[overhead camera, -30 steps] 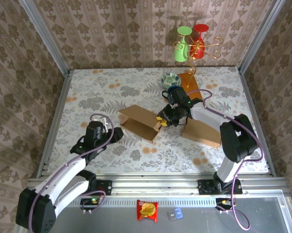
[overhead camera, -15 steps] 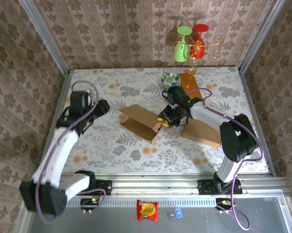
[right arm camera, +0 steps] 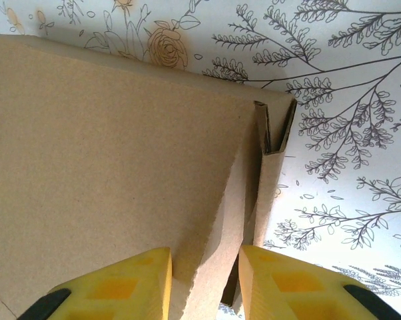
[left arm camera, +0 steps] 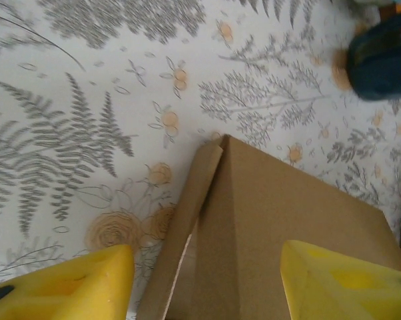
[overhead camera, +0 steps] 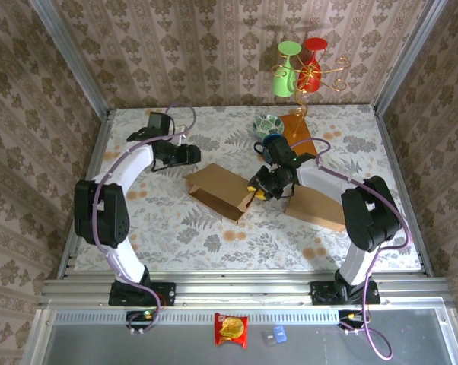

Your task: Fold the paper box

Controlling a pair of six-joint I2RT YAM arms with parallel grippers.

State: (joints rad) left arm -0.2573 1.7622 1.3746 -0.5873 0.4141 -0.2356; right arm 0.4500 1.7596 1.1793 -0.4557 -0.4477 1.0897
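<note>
The brown paper box (overhead camera: 220,190) lies half-flattened in the middle of the flowered table. My left gripper (overhead camera: 188,155) hangs just beyond the box's far-left corner, open. In the left wrist view that corner (left arm camera: 254,213) and a loose side strip (left arm camera: 180,227) lie between my left gripper's (left arm camera: 207,288) spread yellow fingertips (left arm camera: 67,287), touching neither. My right gripper (overhead camera: 261,185) is at the box's right end. Its yellow pads (right arm camera: 117,287) are part open, with a thin cardboard flap (right arm camera: 214,267) of the paper box (right arm camera: 107,153) between them.
A second flat brown cardboard piece (overhead camera: 317,207) lies right of the box, under the right arm. A patterned bowl (overhead camera: 267,123), an orange sheet (overhead camera: 297,126) and a stand with green and red cups (overhead camera: 297,70) are at the back. A snack packet (overhead camera: 231,329) lies on the front ledge.
The left arm swung from the near left side out to the far side of the box, and its jaws spread wider. The right gripper and the box stayed in place.
</note>
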